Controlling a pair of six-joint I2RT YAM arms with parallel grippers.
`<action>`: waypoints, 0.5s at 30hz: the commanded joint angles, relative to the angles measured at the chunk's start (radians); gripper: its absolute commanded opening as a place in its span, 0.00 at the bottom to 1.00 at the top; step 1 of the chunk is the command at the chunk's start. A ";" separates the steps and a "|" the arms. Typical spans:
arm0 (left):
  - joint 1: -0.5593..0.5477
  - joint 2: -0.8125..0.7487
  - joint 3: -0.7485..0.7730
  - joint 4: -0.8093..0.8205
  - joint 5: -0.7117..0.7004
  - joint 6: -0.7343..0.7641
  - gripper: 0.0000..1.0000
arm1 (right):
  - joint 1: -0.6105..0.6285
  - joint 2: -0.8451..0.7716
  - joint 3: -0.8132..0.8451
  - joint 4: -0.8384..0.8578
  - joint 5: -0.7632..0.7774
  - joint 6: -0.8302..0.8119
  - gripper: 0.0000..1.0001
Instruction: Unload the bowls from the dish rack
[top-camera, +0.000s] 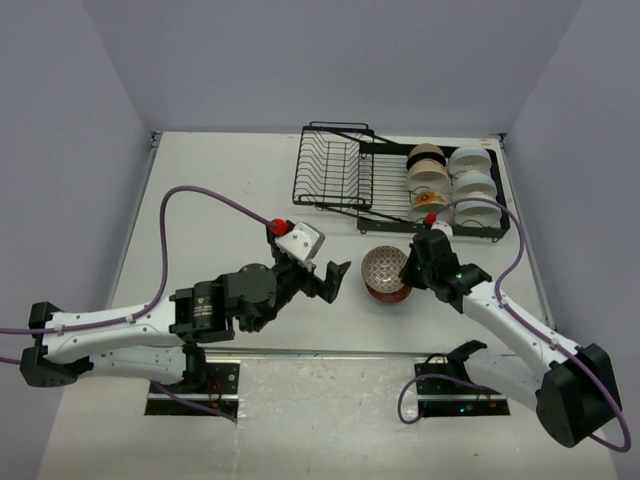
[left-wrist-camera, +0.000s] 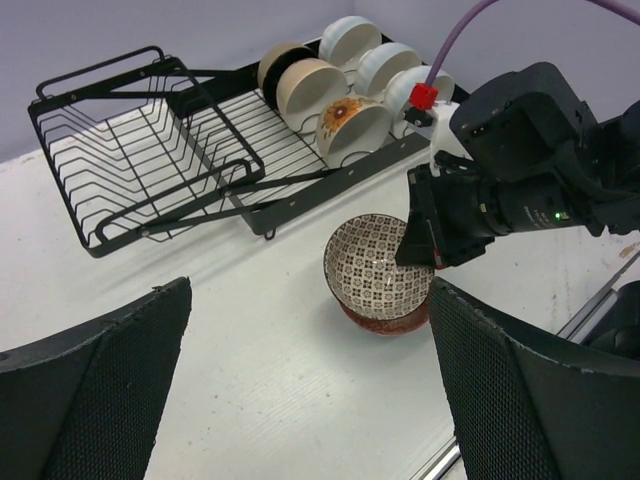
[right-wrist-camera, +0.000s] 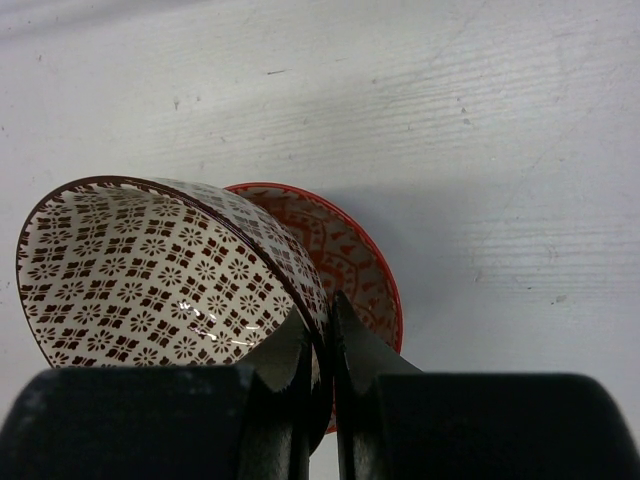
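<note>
Pinched on the rim of a brown-patterned bowl (right-wrist-camera: 150, 270), the right jaws hold it tilted in a red-patterned bowl (right-wrist-camera: 355, 265) on the desk (right-wrist-camera: 500, 120). Left jaws stand spread wide and empty, that pair just to their right. Beyond both jaws, the other bowls (top-camera: 470, 160) stand on edge in the flat tray of the dish rack (top-camera: 335, 170).

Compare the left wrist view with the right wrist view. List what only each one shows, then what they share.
Left wrist only: the dish rack, the bowls standing in its tray, and the open left hand. Right wrist only: the pattern inside the red bowl and a close look at the pinched rim. Both: the brown-patterned bowl tilted on the red bowl, the right hand shut on its rim, and the white table.
</note>
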 joint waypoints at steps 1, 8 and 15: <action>0.015 -0.008 0.001 0.004 0.007 -0.023 1.00 | -0.005 -0.023 -0.006 0.087 -0.012 0.037 0.06; 0.037 0.012 -0.003 0.008 0.039 -0.034 1.00 | -0.011 -0.055 -0.020 0.070 -0.039 0.037 0.14; 0.150 -0.006 -0.013 -0.019 0.065 -0.147 1.00 | -0.011 -0.082 -0.009 0.031 -0.051 0.015 0.29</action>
